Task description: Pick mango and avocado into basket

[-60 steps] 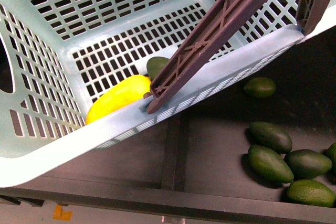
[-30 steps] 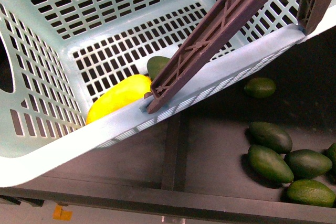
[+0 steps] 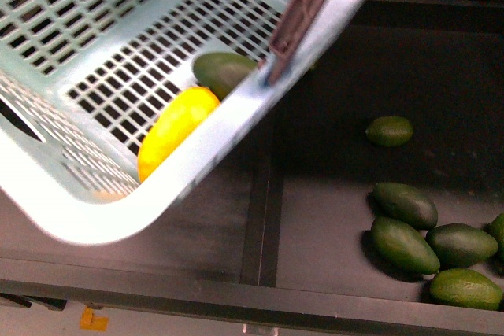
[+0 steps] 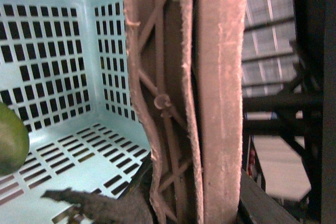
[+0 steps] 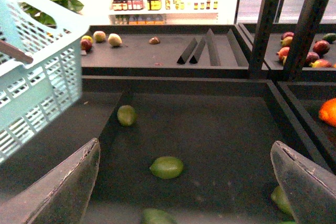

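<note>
I take the basket (image 3: 118, 218) as my landmark; its near rim fills the lower left of the front view, tilted and blurred. Inside it, against that near wall, lies the mango (image 3: 175, 130), and just beyond it, touching or nearly so, the avocado (image 3: 224, 71) rests on the slotted floor. To the right of the basket, loose avocados (image 3: 405, 226) lie in the dark display tray (image 3: 331, 218), with a single one (image 3: 389, 131) farther back. In the left wrist view the brown handle (image 4: 199, 98) fills the middle, running right past the camera; I cannot tell how the left jaws stand. The right gripper (image 5: 184, 182) hangs with fingers (image 5: 63, 192) spread wide and holding nothing, over the tray beside the basket.
</note>
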`<state>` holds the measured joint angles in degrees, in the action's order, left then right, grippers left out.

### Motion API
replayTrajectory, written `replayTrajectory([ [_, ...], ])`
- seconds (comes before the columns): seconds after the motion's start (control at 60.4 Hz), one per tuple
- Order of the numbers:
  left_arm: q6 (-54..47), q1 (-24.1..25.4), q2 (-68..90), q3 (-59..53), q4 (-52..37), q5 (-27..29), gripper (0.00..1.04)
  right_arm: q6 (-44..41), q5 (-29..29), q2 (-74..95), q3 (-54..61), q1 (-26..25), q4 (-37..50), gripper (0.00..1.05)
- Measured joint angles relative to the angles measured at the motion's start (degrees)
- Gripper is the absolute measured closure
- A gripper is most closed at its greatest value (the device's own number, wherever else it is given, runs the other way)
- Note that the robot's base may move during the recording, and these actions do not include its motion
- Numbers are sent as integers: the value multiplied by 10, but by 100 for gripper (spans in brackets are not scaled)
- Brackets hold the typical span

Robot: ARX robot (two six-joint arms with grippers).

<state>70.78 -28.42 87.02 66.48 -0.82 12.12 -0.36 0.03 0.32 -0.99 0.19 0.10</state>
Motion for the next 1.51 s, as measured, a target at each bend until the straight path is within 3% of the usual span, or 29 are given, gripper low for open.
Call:
replayTrajectory([
  [0.431,52,127,164,75,-42,-66,87,0,0,0,0,0,0,9],
  [0.613,83,188,292,166,-45,-70,87,0,0,0,0,0,0,9],
  [1.01,142,214,350,196,-24,-86,87,0,0,0,0,0,0,9],
  [1.391,128,223,336,132,-5,-120,87,0,0,0,0,0,0,9],
  [1.507,117,223,330,129,-11,-112,67,0,0,0,0,0,0,9],
])
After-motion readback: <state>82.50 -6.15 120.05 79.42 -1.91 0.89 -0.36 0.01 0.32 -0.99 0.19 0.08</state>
